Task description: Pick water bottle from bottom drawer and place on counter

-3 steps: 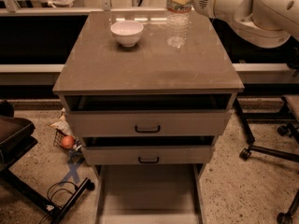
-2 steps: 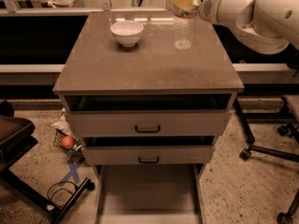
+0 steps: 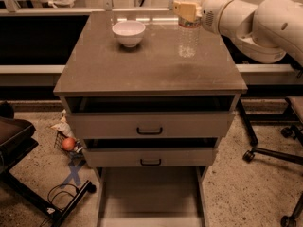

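Gripper (image 3: 188, 9) clamped on water bottle (image 3: 188, 39) | counter (image 3: 142, 72) right-rear | white bowl (image 3: 128, 31) apart, left

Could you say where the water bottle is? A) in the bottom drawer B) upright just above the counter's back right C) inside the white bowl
B: the water bottle is held upright just above the back right of the counter, beside the white bowl, with the gripper at its neck.

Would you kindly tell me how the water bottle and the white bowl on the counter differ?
The water bottle is clear, tall and narrow; the white bowl is opaque, low and wide. The bottle is held just above the counter's back right, the bowl sits back centre-left. The gripper is at the bottle's neck; nothing touches the bowl. Both are upright.
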Robot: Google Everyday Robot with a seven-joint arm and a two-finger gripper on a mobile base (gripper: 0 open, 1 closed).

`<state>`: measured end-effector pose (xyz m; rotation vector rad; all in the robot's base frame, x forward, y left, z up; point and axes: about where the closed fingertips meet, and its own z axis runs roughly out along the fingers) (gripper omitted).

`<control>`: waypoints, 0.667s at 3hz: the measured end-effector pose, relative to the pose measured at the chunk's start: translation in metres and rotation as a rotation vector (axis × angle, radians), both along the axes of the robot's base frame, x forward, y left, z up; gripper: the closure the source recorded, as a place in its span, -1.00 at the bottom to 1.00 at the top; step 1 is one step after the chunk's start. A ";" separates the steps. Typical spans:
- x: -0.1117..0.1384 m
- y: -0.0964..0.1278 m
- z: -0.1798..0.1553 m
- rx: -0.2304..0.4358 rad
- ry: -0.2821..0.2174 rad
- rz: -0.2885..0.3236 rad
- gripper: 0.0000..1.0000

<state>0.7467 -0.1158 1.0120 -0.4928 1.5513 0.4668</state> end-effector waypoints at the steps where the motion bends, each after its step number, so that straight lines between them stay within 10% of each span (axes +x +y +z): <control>1: 0.001 -0.007 -0.012 0.007 0.024 -0.019 1.00; 2: 0.000 -0.016 -0.036 0.020 0.024 -0.022 1.00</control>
